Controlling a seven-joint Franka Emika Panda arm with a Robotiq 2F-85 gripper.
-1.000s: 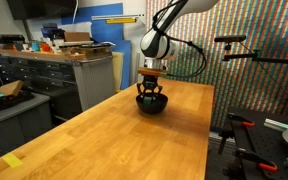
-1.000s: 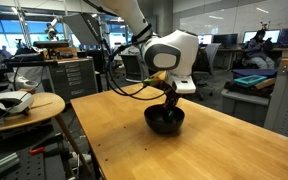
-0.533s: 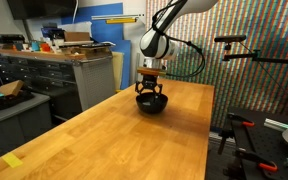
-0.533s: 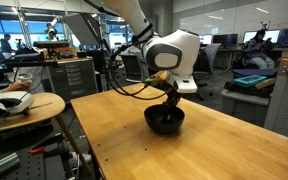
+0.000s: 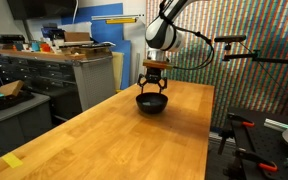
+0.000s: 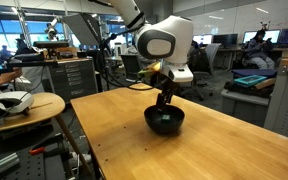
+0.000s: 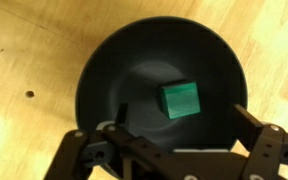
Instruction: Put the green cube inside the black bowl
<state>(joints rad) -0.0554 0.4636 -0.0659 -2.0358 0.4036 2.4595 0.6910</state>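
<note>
Green cube (image 7: 180,99): in the wrist view we see it sitting flat on the floor of the black bowl (image 7: 96,75), slightly right of the bowl's centre, its edges turned a little askew to the frame. It is the bowl's sole content and touches nothing but the bowl. To the left of the bowl, a small dark spot (image 7: 28,95) marks the wood.

Reading an exterior view from left to right, we note a strip of yellow tape (image 5: 12,160) at the near left corner of the wooden table (image 5: 104,140). Beyond it, at the far left, is a grey drawer cabinet (image 5: 44,75). It carries boxes whose markings are too small for us to read. Next comes a blue panel (image 5: 109,25) against the far wall. The black bowl (image 5: 151,103) stands toward the far end of the table. From this angle its wall hides the cube.

The gripper (image 5: 154,82) hangs directly over the bowl, pointing straight down. In the wrist view its fingers (image 7: 72,150) stand far apart, one at each side of the bowl's near rim, so the jaws are wide and hold nothing.

In an exterior view, a round side table (image 6: 24,105) stands at the left. Right of it, the gripper (image 6: 164,100) hangs with its fingertips close above the black bowl (image 6: 165,121). We cannot tell whether they touch the rim.
</note>
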